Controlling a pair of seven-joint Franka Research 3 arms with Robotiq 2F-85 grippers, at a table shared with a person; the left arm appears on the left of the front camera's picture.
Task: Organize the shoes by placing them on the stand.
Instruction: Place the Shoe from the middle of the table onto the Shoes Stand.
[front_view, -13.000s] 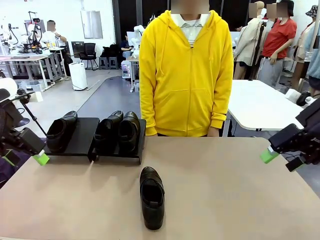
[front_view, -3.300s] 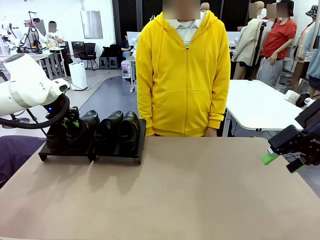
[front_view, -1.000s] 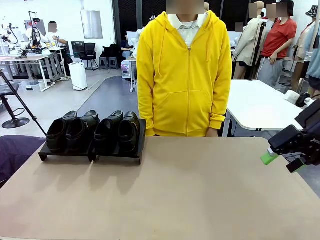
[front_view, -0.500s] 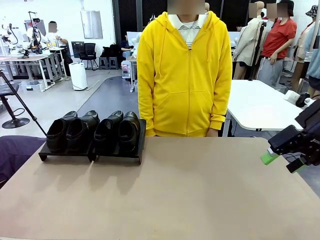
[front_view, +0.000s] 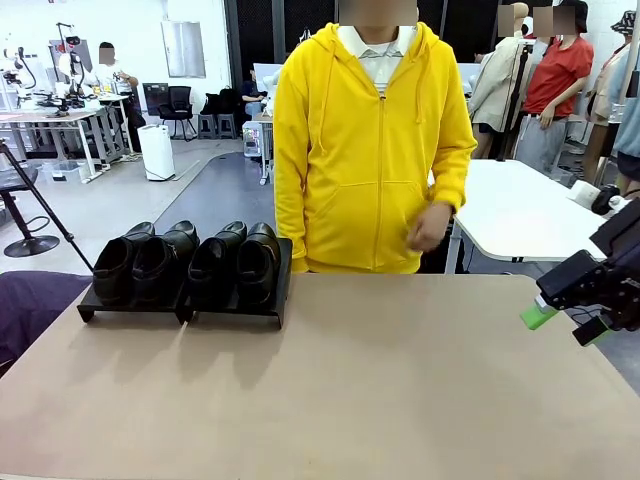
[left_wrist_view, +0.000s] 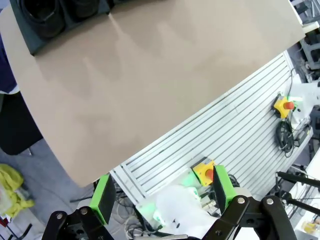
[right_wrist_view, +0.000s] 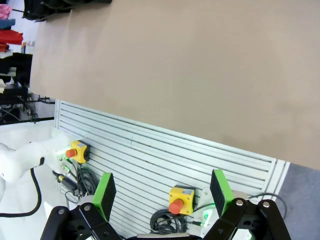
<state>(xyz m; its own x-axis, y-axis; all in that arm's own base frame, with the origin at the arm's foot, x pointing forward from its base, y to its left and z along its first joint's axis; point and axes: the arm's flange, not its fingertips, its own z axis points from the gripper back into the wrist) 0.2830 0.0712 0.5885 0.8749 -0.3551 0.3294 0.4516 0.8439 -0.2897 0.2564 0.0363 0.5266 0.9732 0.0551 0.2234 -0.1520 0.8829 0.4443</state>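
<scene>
Shoes: four black shoes (front_view: 190, 262) stand side by side in one row on the stand (front_view: 236, 308), toes toward the far side and heels toward the robot, each one touching or nearly touching its neighbour.
Stand: it sits at the far left part of the worktop (front_view: 400, 380), close to the far edge. Its two sloped panels join in the middle, and two shoes rest on each panel.
Why so: the slope lets each shoe lean on its sole without rolling, and the tight row is what makes all four fit. To my judgement the task is complete, because no shoe lies on the bare worktop.
Left fingers: in the left wrist view the left gripper (left_wrist_view: 162, 189) has its green fingers (left_wrist_view: 103, 196) spread wide with nothing between them. It hangs off the near left edge of the worktop, looking down at the slatted base, with a corner of the stand at the top of the view.
Right fingers: the right gripper (right_wrist_view: 163, 188) is also released and holds nothing. In the front view it waits at the right edge of the worktop (front_view: 540, 314), well apart from the shoes.
Person: stands at the far side in a yellow hoodie (front_view: 365, 150), one hand (front_view: 432, 225) raised in front of the waist, touching nothing.
</scene>
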